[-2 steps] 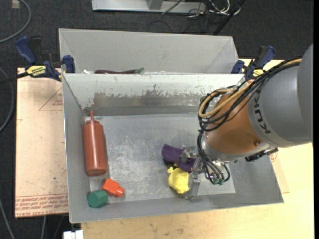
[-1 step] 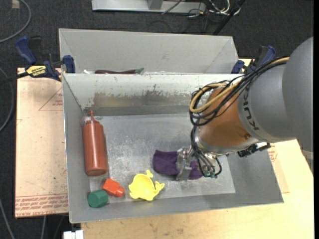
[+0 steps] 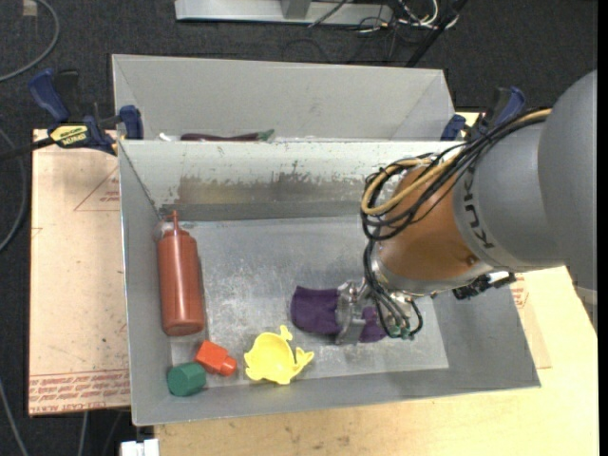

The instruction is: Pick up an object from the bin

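Camera view: we see the pincer [image 3: 353,321] low in the right half of the bin [image 3: 285,198], down on a purple soft-looking lump [image 3: 313,309] on the floor near the front wall. Clenched or released, we can't tell. To the left: yellow plastic piece [image 3: 274,357], orange block [image 3: 216,357], green block [image 3: 186,379], and a rust-red bottle [image 3: 180,278] lying along the left wall.
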{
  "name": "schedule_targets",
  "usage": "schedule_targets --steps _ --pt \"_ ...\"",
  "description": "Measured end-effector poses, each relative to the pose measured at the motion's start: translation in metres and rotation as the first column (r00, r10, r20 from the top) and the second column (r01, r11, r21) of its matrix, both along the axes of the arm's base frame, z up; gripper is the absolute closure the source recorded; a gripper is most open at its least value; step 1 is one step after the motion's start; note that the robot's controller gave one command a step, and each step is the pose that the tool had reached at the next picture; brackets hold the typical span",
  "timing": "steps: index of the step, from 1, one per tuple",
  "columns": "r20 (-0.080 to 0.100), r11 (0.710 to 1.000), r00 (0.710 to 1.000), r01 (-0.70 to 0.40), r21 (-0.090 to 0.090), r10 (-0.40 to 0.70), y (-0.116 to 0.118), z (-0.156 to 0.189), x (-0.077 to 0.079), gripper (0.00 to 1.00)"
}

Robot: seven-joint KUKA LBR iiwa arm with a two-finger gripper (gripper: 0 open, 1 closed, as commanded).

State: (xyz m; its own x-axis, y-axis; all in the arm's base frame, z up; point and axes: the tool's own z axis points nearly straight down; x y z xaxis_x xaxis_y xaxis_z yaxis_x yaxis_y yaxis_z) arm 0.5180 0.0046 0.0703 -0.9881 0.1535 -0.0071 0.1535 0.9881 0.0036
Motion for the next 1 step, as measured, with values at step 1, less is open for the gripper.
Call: schedule_targets --steps 1 --pt "-0.004 1.0 1.0 0.0 0.0 0.0 0.0 0.0036 -0.0013 1.0"
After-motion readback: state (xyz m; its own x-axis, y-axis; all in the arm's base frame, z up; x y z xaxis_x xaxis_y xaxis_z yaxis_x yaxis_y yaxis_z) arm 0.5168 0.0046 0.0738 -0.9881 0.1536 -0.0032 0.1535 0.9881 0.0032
